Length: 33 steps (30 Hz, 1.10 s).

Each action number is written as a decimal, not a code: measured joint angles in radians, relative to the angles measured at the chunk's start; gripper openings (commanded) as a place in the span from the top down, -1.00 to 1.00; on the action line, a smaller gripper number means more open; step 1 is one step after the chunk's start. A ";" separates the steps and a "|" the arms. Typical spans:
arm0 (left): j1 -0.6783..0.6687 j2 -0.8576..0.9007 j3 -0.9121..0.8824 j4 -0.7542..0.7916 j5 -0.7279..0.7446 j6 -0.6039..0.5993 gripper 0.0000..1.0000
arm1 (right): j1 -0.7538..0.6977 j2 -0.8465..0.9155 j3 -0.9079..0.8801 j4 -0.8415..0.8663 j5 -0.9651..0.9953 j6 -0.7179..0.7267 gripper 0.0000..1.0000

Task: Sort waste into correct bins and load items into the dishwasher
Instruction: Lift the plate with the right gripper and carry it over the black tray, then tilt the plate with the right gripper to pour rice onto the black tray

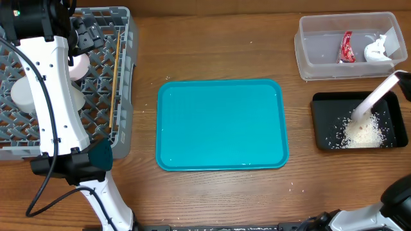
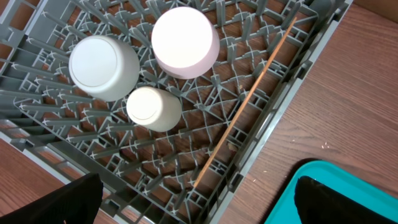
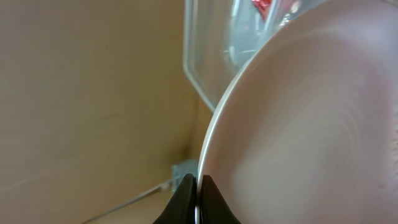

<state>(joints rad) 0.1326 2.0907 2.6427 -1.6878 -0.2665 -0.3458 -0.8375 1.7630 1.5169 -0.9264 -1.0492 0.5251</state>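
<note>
My right gripper (image 3: 198, 186) is shut on the rim of the large white plate (image 3: 311, 124). In the overhead view the plate (image 1: 377, 101) is tilted edge-on over the black tray (image 1: 321, 122), where white rice crumbs (image 1: 363, 133) lie. The clear tub (image 1: 321, 45) holds the red wrapper (image 1: 347, 47) and the white napkin (image 1: 377, 50). My left gripper (image 2: 199, 199) is open and empty above the grey dish rack (image 2: 56, 130). The rack holds a white bowl (image 2: 185, 42), another upturned white vessel (image 2: 104, 67), a small white cup (image 2: 153, 108) and chopsticks (image 2: 249, 106).
The teal serving tray (image 1: 221, 125) lies bare in the middle of the wooden table, and its corner shows in the left wrist view (image 2: 348, 199). The left arm (image 1: 54, 96) stretches over the rack (image 1: 122, 38). A few stray crumbs dot the wood.
</note>
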 measured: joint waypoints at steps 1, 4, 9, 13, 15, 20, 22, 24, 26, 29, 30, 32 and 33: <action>0.000 0.000 0.000 0.000 0.000 0.000 -1.00 | -0.007 0.000 0.000 0.002 -0.012 0.001 0.92; 0.000 0.000 0.000 0.000 0.000 0.000 -1.00 | -0.027 0.000 0.000 0.006 -0.060 0.002 0.92; 0.000 0.000 0.000 0.000 0.000 0.000 -1.00 | -0.026 0.000 0.000 0.019 -0.117 0.002 0.92; 0.000 0.000 0.000 0.000 0.000 0.000 -1.00 | -0.024 0.000 0.000 0.011 -0.139 0.002 0.92; 0.000 0.000 0.000 0.000 0.000 0.000 -1.00 | -0.024 0.000 0.000 -0.003 -0.149 0.003 0.92; 0.000 0.000 0.000 0.000 0.000 0.000 -0.99 | -0.026 0.000 0.002 0.008 -0.142 -0.009 0.92; 0.000 0.000 0.000 0.000 0.000 0.000 -1.00 | -0.029 0.000 0.002 -0.017 -0.135 -0.006 0.92; 0.000 0.000 0.000 0.000 0.000 0.000 -1.00 | -0.031 0.000 0.002 0.010 -0.124 -0.004 0.92; 0.000 0.000 0.000 0.000 0.000 0.000 -0.99 | -0.033 0.000 0.003 -0.002 -0.138 -0.012 0.92; 0.000 0.000 0.000 0.000 0.000 0.000 -1.00 | -0.032 0.000 0.002 -0.006 -0.137 0.024 0.92; 0.000 0.000 0.000 0.000 0.000 0.000 -1.00 | -0.031 0.000 0.002 0.028 -0.138 0.023 0.92; 0.000 0.000 0.000 0.000 0.000 0.000 -0.99 | -0.028 0.000 0.004 0.027 -0.153 0.018 0.92; 0.000 0.000 0.000 0.000 0.000 0.000 -1.00 | -0.026 0.000 0.003 0.009 -0.159 0.017 0.92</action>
<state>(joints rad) 0.1326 2.0907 2.6427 -1.6878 -0.2665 -0.3458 -0.8635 1.7626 1.5204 -0.9176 -1.2087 0.5423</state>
